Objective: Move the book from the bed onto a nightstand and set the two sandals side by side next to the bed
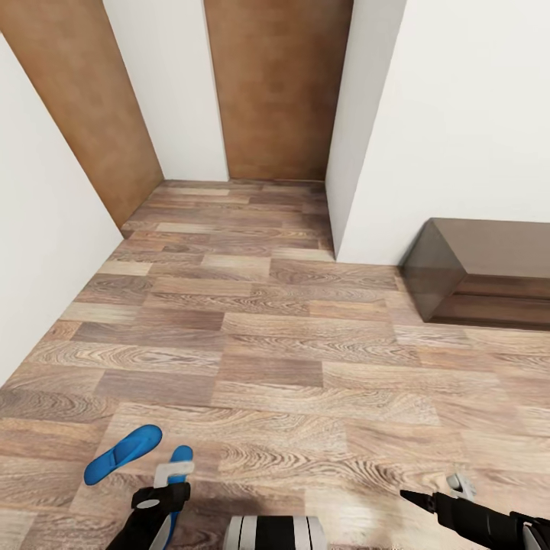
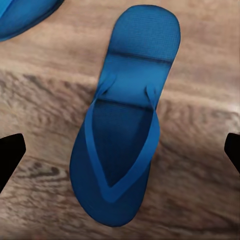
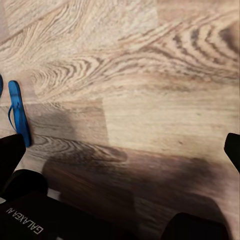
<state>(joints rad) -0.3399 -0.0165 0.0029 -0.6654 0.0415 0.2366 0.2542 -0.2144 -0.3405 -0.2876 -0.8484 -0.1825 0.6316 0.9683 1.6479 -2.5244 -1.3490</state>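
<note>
Right under my left gripper (image 2: 120, 150), jaws wide open, I'm lining up on the sandal (image 2: 120, 125); other sandal (image 1: 122, 453) at ten o'clock, so I'm aiming to pinch it across the sole.

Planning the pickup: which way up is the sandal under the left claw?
Strap side up: the sandal lies flat on the floor, thong straps showing.

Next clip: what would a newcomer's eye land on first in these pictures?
The two bright blue sandals: one lies on the wood-plank floor at lower left of the head view, the other sits directly under the open left claw, centred between its dark fingertips. Next come the two brown doors in the far corner and the dark low cabinet against the right wall.
</note>
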